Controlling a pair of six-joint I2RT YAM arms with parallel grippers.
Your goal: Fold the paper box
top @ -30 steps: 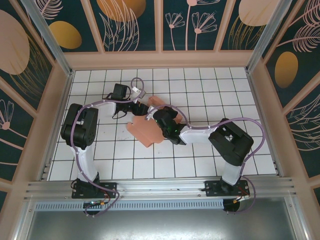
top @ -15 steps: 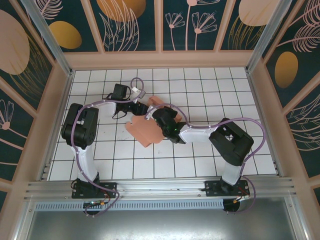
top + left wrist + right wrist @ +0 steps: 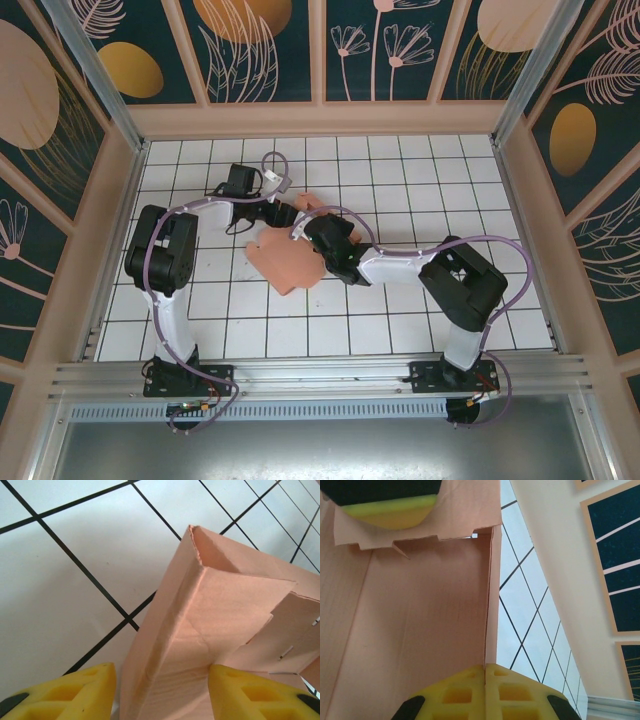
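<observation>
The salmon-pink paper box (image 3: 280, 262) lies partly folded on the white tiled floor, mid-table. My right gripper (image 3: 312, 238) is at its right side, shut on a raised thin wall of the paper box (image 3: 420, 620), with the card edge pinched between the yellow fingertips (image 3: 465, 690). My left gripper (image 3: 293, 212) reaches in from the left side. In the left wrist view its jaws stand open around a folded corner of the paper box (image 3: 215, 605). The right finger (image 3: 260, 690) touches the card and the left finger (image 3: 75, 692) stands clear of it.
The white tiled floor (image 3: 420, 180) has black grid lines and is bounded by beige frame walls (image 3: 320, 118) at the back and sides. An aluminium rail (image 3: 320, 375) runs along the near edge. The left arm's purple cable (image 3: 272, 170) loops above the box.
The box has slid and turned slightly to the left, carried by the right gripper. The left gripper has shifted a little toward the far side.
</observation>
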